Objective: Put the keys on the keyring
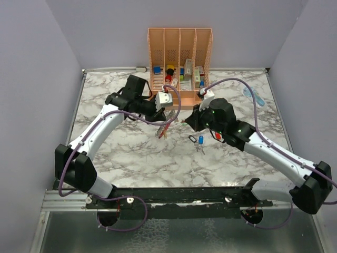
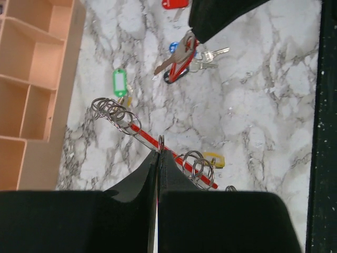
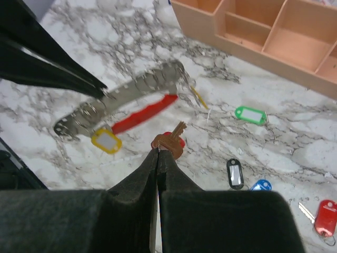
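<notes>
At the left tool (image 2: pixel 159 153): fingers pressed together on one wire loop of the keyring (image 2: pixel 141 133), a red bar strung with grey rings, held up off the marble bench (image 2: pixel 253 121)
At the right tool (image 3: pixel 158 154): shut tight on a brown key (image 3: pixel 169 141) with a red head, its blade pointing away from the tool toward the keyring
Between the tools: a short gap; key and keyring look apart, and whether they touch cannot be told
Yellow tag (image 3: pixel 107 141): just under the keyring, ahead and left of the right tool; it appears to hang from it, though that is not certain
Loose on the bench: green-tagged key (image 3: pixel 250 113) ahead and right of the right tool; black-tagged key (image 3: pixel 235 174) and blue-tagged key (image 3: pixel 260 184) close on its right; red-tagged key (image 3: pixel 326 212) farthest right
Peach organizer (image 3: pixel 253 31): well beyond both tools, untouched
Done: at most one piece on the keyring, by the look of it
Left: threading the held key, then collecting the four lying loose
</notes>
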